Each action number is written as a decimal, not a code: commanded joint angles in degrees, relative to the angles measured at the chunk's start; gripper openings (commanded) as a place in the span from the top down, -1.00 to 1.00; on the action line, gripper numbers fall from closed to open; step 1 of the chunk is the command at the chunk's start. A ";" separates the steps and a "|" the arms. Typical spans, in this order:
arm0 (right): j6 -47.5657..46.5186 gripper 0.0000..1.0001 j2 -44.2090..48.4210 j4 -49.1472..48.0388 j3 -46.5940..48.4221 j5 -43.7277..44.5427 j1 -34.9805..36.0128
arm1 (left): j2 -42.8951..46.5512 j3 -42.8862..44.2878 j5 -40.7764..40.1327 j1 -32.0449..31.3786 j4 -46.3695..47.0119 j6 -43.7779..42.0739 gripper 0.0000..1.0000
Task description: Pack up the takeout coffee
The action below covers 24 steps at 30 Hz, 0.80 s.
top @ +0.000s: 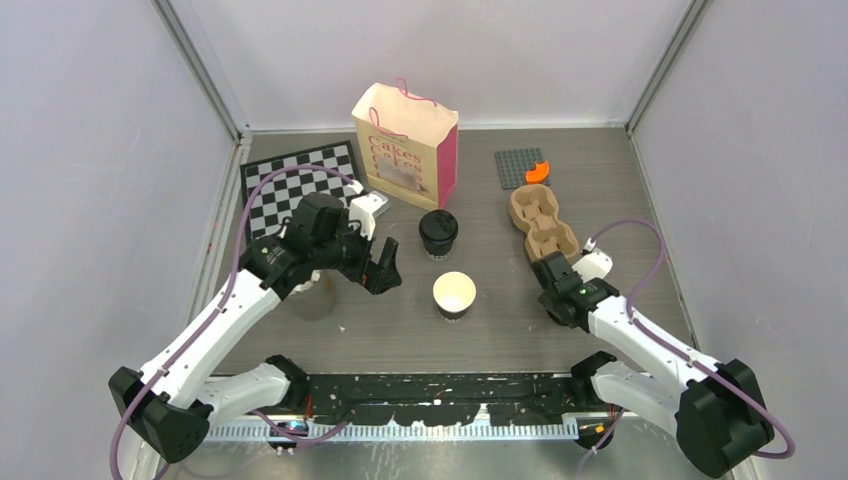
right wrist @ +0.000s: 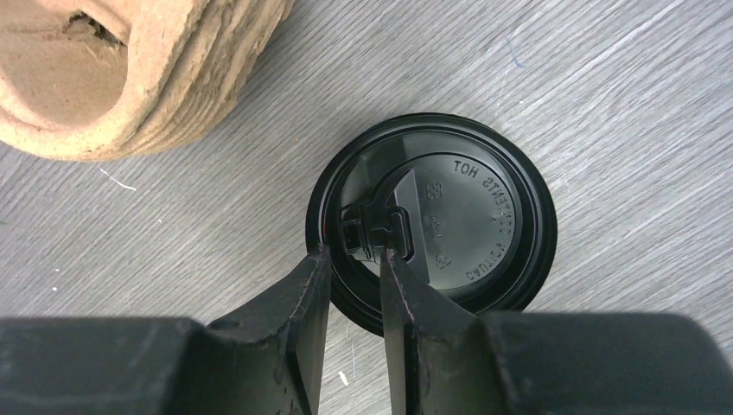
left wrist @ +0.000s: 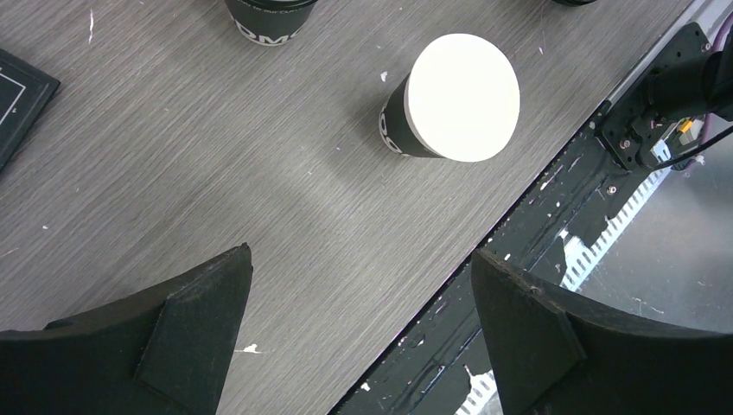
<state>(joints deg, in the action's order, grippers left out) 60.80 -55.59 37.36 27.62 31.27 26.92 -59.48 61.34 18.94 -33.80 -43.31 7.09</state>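
A lab test cell is suggested: the grey worktop (top: 500, 320) is enclosed by plain white panels (top: 100, 150), and a chessboard (top: 290, 180) is laid beyond the left claw (top: 384, 272).

The left arm (top: 215, 335) and right arm (top: 650, 345) have glossy white shell links between bulky black joint housings. A thin purple cable (top: 250, 195) runs along each. The left gripper (left wrist: 363, 259) and right gripper (right wrist: 356, 255) carry matte black, wedge-shaped fingers (left wrist: 199, 320).

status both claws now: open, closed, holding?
Left claw: open wide, empty.
Right claw: nearly closed at the black lid; whether it grips cannot be told.
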 commanded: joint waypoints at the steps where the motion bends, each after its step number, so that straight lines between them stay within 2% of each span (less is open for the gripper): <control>1: -3.30 0.34 0.69 0.01 1.53 -0.77 -0.02 | 0.54 0.36 -0.57 -0.21 1.30 -0.32 -0.99; 13: -6.54 0.42 2.37 4.63 6.22 -0.24 1.75 | 0.64 0.17 -0.24 -0.13 1.25 -0.32 -0.99; 16: -8.09 0.42 2.22 3.06 6.00 -1.64 2.44 | 0.75 0.14 -0.53 -0.15 1.29 -0.40 -0.99; 24: -9.63 0.44 -5.37 0.35 6.16 -3.64 2.51 | 1.41 -0.05 -1.18 -0.13 1.14 -0.84 -0.99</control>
<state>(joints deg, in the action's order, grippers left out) 52.38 -58.17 39.38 32.03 27.73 29.15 -59.44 61.32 18.39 -33.80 -43.35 7.03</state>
